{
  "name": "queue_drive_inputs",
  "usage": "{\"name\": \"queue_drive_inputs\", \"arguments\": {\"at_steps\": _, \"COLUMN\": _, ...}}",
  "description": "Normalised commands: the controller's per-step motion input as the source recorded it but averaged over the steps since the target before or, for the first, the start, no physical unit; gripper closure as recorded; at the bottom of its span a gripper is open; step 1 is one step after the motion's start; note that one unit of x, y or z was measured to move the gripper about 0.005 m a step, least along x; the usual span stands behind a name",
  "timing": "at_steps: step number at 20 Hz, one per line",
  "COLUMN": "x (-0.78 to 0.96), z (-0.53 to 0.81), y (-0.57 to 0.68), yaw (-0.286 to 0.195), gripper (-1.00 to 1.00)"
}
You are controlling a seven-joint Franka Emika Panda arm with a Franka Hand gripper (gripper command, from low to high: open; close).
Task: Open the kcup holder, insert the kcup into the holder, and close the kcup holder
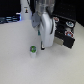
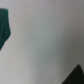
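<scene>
The kcup (image 1: 33, 50) is a tiny pod with a green top, standing on the white table to the exterior view's left of my gripper. My gripper (image 1: 44, 48) hangs low over the table, a short gap from the kcup and not touching it. Its jaws are too blurred to tell if they are open or shut. The black kcup holder (image 1: 65, 33) stands to the exterior view's right of the arm, with round pod slots showing on it. I cannot tell whether a drawer is out. In the wrist view a blurred green shape (image 2: 5, 25) sits at the frame's edge over the white table.
Pods with red or dark tops (image 1: 68, 34) sit in the holder's slots. Dark objects (image 1: 10, 20) lie along the table's far edge at the exterior view's left. A dark corner (image 2: 75, 75) shows in the wrist view; I cannot tell what it is.
</scene>
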Motion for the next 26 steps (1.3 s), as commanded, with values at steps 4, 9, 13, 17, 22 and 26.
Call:
{"name": "queue_drive_inputs", "arguments": {"at_steps": 4, "x": -0.13, "z": -0.38, "y": -0.45, "yaw": -0.260, "gripper": -1.00}}
{"name": "queue_drive_inputs", "arguments": {"at_steps": 9, "x": 0.03, "z": -0.24, "y": -0.30, "yaw": -0.252, "gripper": -1.00}}
{"name": "queue_drive_inputs", "arguments": {"at_steps": 13, "x": 0.15, "z": -0.26, "y": -0.19, "yaw": -0.237, "gripper": -1.00}}
{"name": "queue_drive_inputs", "arguments": {"at_steps": 17, "x": 0.15, "z": -0.32, "y": -0.16, "yaw": -0.221, "gripper": -1.00}}
{"name": "queue_drive_inputs", "arguments": {"at_steps": 22, "x": -0.01, "z": -0.14, "y": -0.14, "yaw": -0.161, "gripper": -1.00}}
{"name": "queue_drive_inputs", "arguments": {"at_steps": 26, "x": -0.08, "z": 0.02, "y": -0.05, "yaw": -0.092, "gripper": 1.00}}
